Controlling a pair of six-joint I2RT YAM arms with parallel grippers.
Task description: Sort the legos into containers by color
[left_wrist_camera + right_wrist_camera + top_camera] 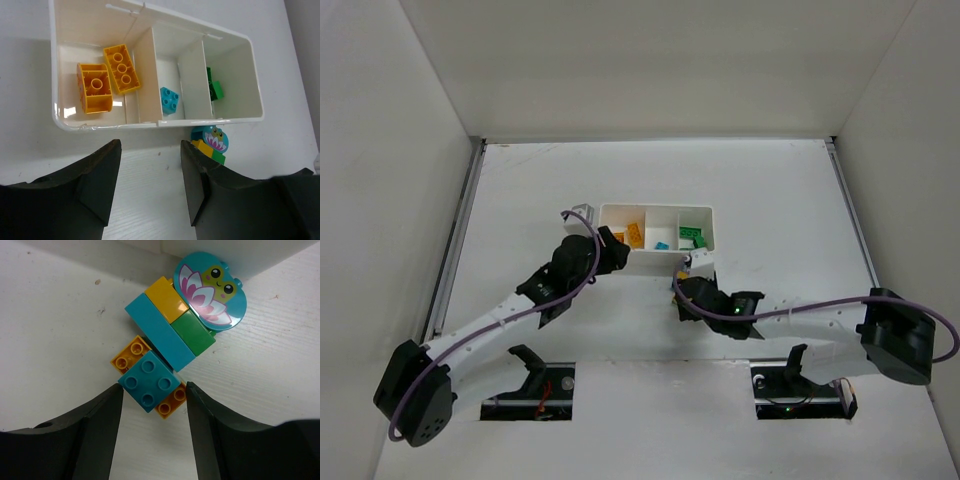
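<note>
L claw (150,150) spread, nothing betw. its fingers. Just ahead of it: white tray (55,75), 3 compartments. L one: 2 yellow bricks (107,80). Mid: 1 cyan brick (169,100). R one: green bricks (215,87), count unclear. Ahead-right of L claw, just beside tray's near wall: mixed clump (210,145). R claw (155,390) spread, straddling clump's 4-stud cyan brick (149,381); gap shows on one side, so no pinch. Beyond its tips: 1 long cyan, 1 yellow, 1 green, orange studs underneath, 1 round cyan piece (210,290) printed w/ frog on pink lily.
</note>
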